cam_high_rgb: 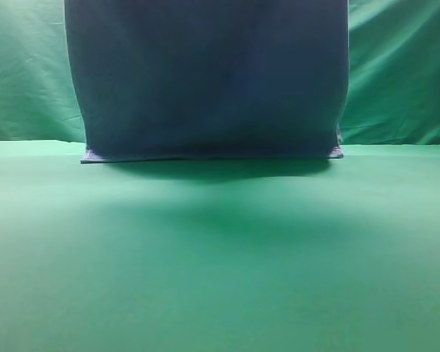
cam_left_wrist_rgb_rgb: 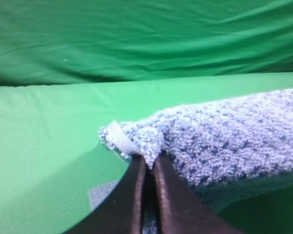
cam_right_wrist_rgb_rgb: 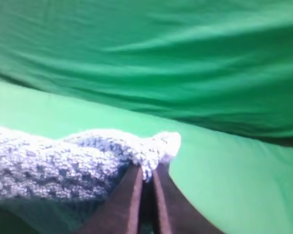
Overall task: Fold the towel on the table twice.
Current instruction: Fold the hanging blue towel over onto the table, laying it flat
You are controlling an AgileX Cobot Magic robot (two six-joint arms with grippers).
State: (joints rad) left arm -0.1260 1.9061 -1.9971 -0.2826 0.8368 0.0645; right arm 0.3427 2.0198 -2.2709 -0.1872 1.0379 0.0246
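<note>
The blue-grey waffle-weave towel [cam_high_rgb: 205, 77] hangs as a wide curtain in the exterior view, lifted by its upper edge, which is out of frame. Its lower hem rests on the far part of the green table [cam_high_rgb: 220, 264]. No gripper shows in that view. In the left wrist view my left gripper [cam_left_wrist_rgb_rgb: 147, 163] is shut on the towel's corner [cam_left_wrist_rgb_rgb: 136, 139], with the pale hem [cam_left_wrist_rgb_rgb: 121, 139] sticking out and the towel [cam_left_wrist_rgb_rgb: 224, 141] running right. In the right wrist view my right gripper [cam_right_wrist_rgb_rgb: 145, 173] is shut on the other corner [cam_right_wrist_rgb_rgb: 156, 146], the towel [cam_right_wrist_rgb_rgb: 49, 163] running left.
A wrinkled green cloth backdrop [cam_high_rgb: 396, 73] hangs behind the table and fills the top of both wrist views [cam_left_wrist_rgb_rgb: 146, 39] [cam_right_wrist_rgb_rgb: 185, 63]. The towel casts a soft shadow [cam_high_rgb: 227, 216] on the table in front of its hem.
</note>
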